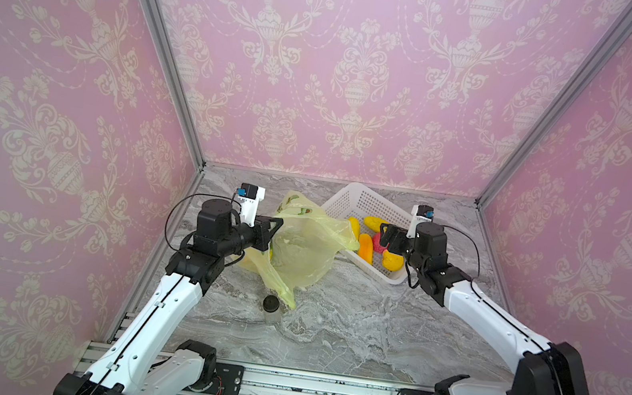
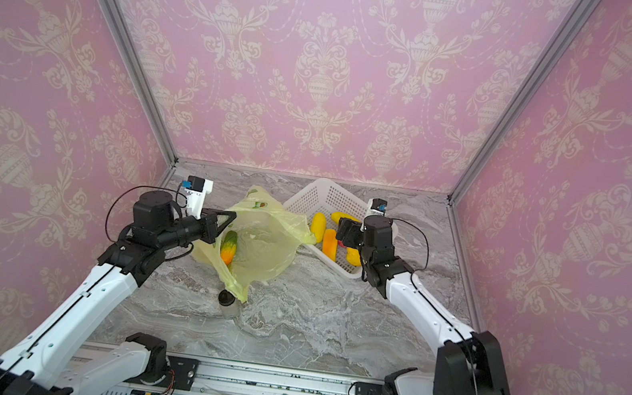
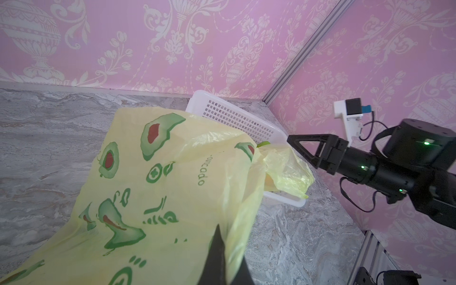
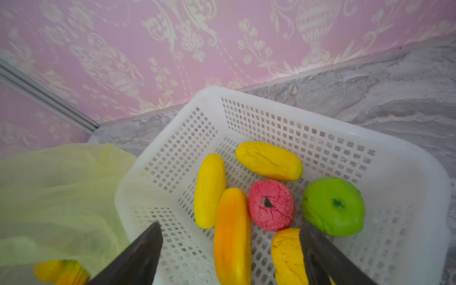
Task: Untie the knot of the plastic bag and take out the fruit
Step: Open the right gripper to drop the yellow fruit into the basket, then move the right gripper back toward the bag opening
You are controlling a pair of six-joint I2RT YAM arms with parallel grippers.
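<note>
Pink damask wallpaper closes in a grey marbled bench [image 1: 349, 337] on three sides. Toward its back edge, left of the middle, lies the plastic bag [image 1: 307, 247]. It is thin translucent yellow-green film printed with green avocado pictures, crumpled, with its mouth gaping upward. One strap-like handle [image 1: 284, 290] trails toward the front edge and ends just beside a small black-lidded jar [image 1: 272, 305]. In a top view, one green-orange fruit [image 2: 229, 247] shows inside the bag. Nearer the back right corner, a white perforated basket [image 1: 351, 201] touches the bag's film and holds the rest of the fruit: two yellow oblong ones [image 4: 209, 190], an orange one [image 4: 232, 234], a pink-red round one [image 4: 271, 204], a green apple [image 4: 333, 206] and another yellow piece [image 4: 288, 256]. The left gripper [image 1: 279, 223] is pinched tight on the bag's rim at its left side, with film bunched against the fingers [image 3: 217, 254]. The right gripper [image 4: 229, 227] hangs above the basket with its fingers [image 4: 138, 256] spread wide, holding nothing. The orange one and the yellow piece lie below, between them.
</note>
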